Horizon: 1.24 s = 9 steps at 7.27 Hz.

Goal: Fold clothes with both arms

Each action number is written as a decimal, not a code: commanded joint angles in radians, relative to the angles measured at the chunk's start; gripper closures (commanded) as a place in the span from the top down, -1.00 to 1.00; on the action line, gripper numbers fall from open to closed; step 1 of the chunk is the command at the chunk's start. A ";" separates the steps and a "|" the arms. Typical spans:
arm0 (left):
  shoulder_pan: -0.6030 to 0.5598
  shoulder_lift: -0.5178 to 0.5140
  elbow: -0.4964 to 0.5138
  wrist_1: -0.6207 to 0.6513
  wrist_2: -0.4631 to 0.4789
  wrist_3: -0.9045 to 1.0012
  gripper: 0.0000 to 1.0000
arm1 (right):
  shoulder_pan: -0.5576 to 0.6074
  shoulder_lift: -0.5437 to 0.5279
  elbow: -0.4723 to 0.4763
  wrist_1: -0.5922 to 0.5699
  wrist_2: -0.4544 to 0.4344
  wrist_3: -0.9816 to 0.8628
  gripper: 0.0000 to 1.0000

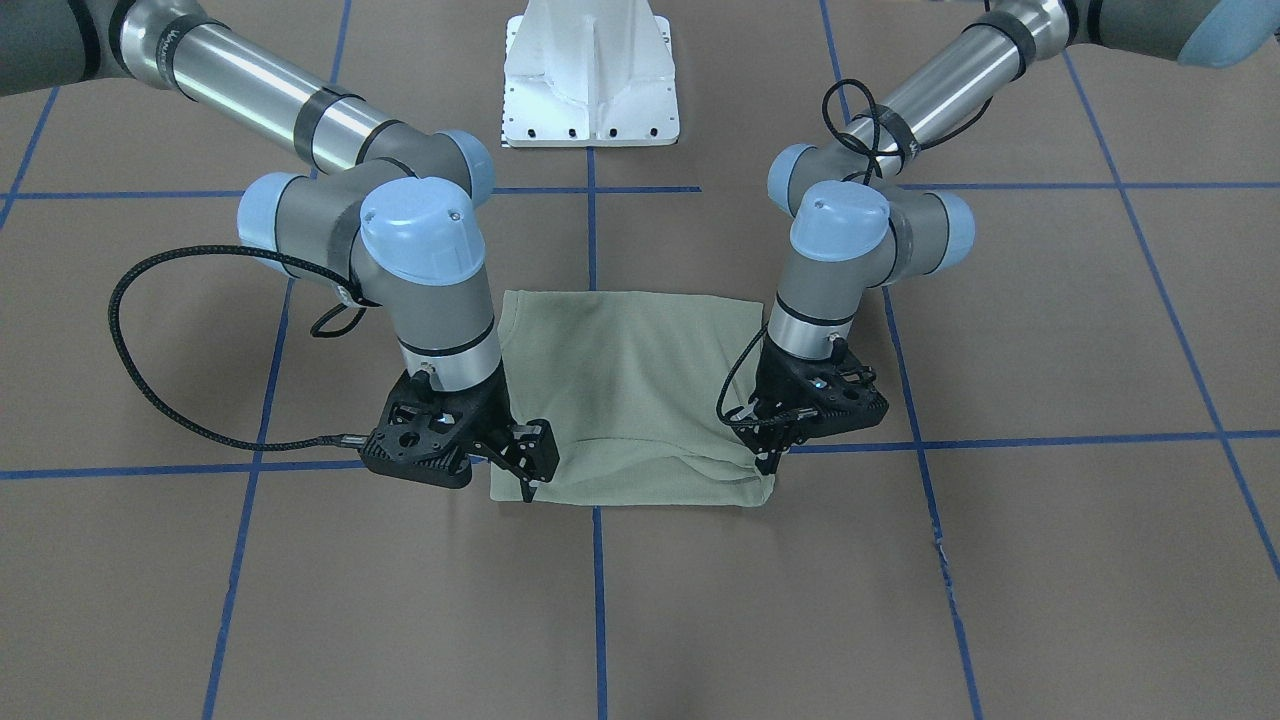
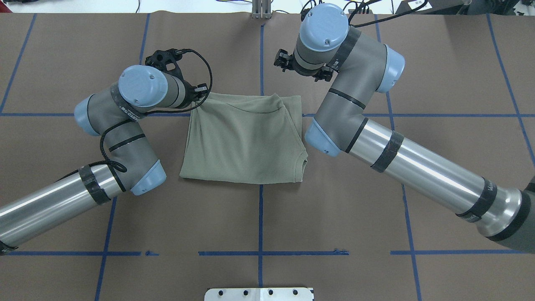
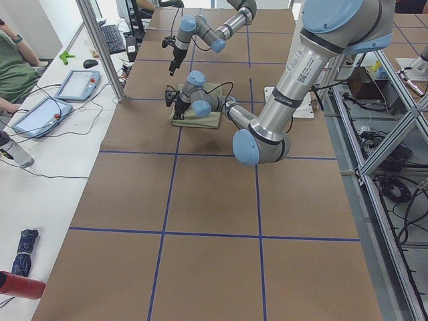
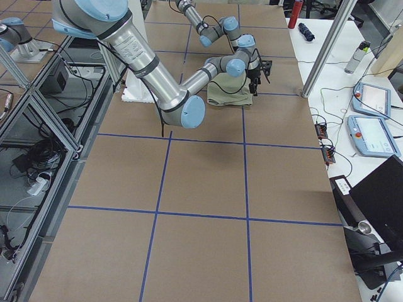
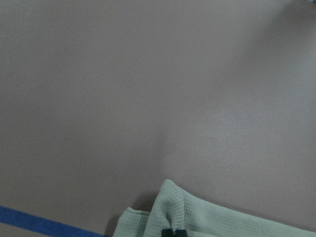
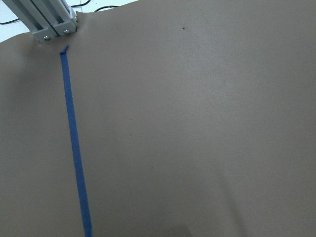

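One shirt [image 2: 246,142], folded into a compact rectangle, is laid near the middle of the surface [image 2: 259,217]. Its far left corner is pinched by the left tool [image 1: 768,462]. The right tool [image 1: 535,475] is held above the surface, seemingly parted and empty. A late fold is judged to be in hand, and that corner must next be released without the cloth being dragged. Two tools are counted.

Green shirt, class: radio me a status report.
Left gripper shut on a far corner of the shirt. Right gripper open, above the table. Shirt folded, lying flat. No obstruction seen.
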 commanded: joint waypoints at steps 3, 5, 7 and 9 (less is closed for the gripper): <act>-0.080 0.032 -0.065 0.013 -0.030 0.297 1.00 | 0.054 -0.027 -0.002 -0.015 0.058 -0.166 1.00; -0.249 0.208 -0.212 0.022 -0.229 0.628 1.00 | 0.211 -0.159 0.053 -0.014 0.244 -0.445 1.00; -0.447 0.337 -0.251 0.051 -0.385 1.003 1.00 | 0.436 -0.299 0.096 -0.069 0.395 -0.827 1.00; -0.649 0.443 -0.245 0.068 -0.572 1.242 1.00 | 0.647 -0.405 0.119 -0.208 0.492 -1.240 1.00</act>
